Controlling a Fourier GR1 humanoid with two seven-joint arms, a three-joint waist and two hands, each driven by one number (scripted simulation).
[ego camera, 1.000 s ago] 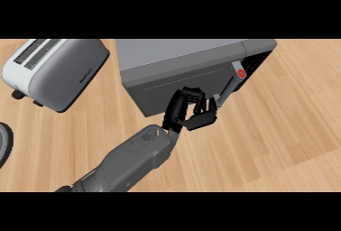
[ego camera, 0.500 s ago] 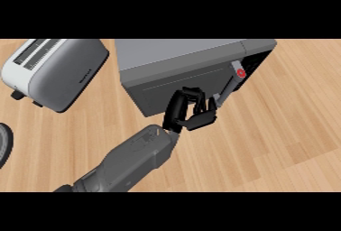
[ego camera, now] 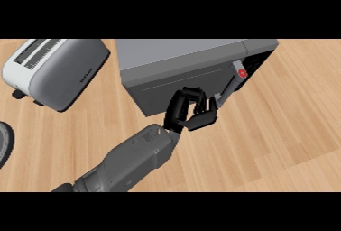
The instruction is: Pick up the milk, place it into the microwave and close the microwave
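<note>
In the head view, the only one there is, I am seeing no milk carton anywhere on the wooden counter [ego camera: 279,135]. It is neither beside the microwave [ego camera: 180,58] nor in the hand, so I am judging that it is already inside, though the door is hiding the cavity and I cannot confirm it. The pick and the placing are looking done; the closing is looking done too.

The microwave door [ego camera: 166,92] is standing shut. The dark control panel is showing at its right end, past the handle [ego camera: 228,88], and the door is home. Nothing is left, to my eye, of the push.

The left hand [ego camera: 194,110] is coming up from the lower left on its grey forearm [ego camera: 133,158]. It is pressing against the lower front of the door just beside the handle, with its fingers [ego camera: 183,99] curled in and holding nothing. The right hand is not showing at all.

A toaster [ego camera: 57,72] is sitting well apart at the upper left. A dark round edge [ego camera: 4,144] is peeking in at the left border, and I cannot tell what it is.

Against the frames from a moment ago, very little is differing. The hand is staying at the same spot on the door, and the door is staying shut.
</note>
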